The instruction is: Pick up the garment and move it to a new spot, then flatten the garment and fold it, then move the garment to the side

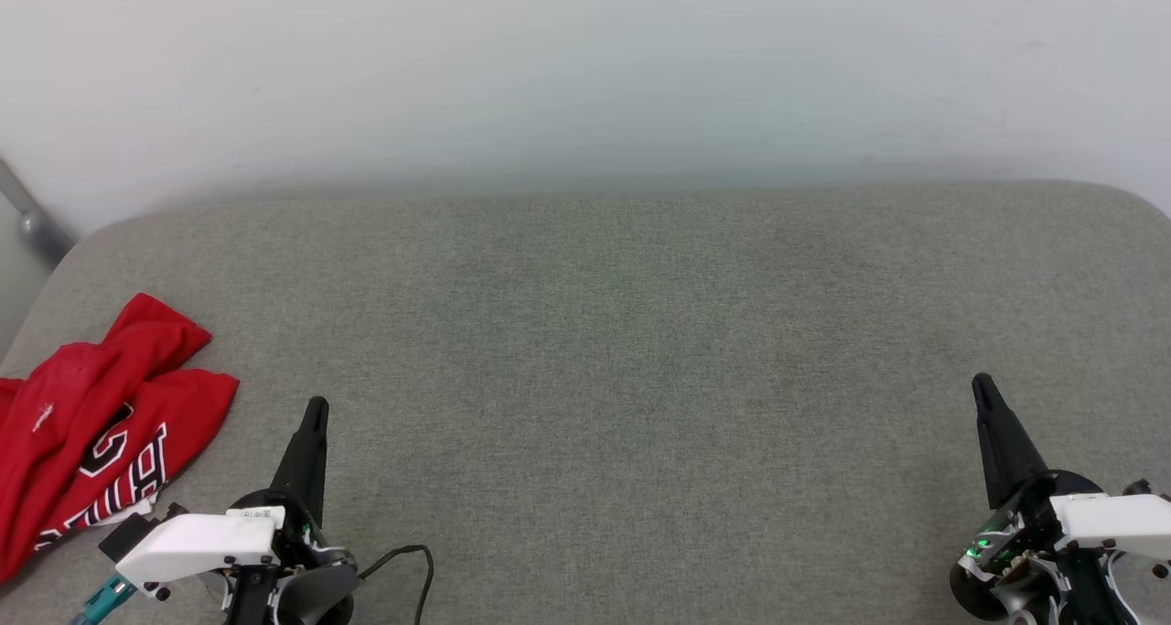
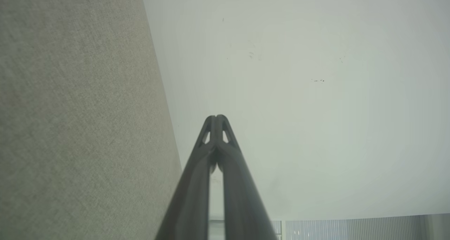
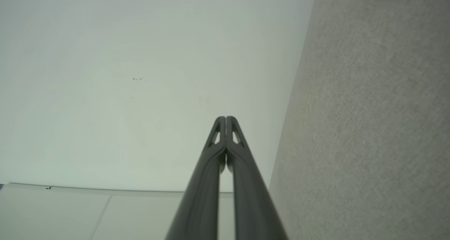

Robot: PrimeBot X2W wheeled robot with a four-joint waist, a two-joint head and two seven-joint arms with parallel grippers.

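Head view puts the garment [image 1: 96, 419] crumpled at eight o'clock on the grey cushion [image 1: 640, 332]. The left gripper [image 1: 315, 409] and right gripper [image 1: 982, 386] are pinched closed and empty. Pickup looks unstarted, so the left should open and reach toward nine o'clock.

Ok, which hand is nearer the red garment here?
Left. The left hand is close beside the crumpled garment, just to its right and not touching it; the right hand is far off at the lower right of the head view.

one red garment [image 1: 101, 414], two pincers: left pincer [image 1: 316, 407] and right pincer [image 1: 982, 385], one grey surface [image 1: 640, 350], one black cable [image 1: 419, 559].
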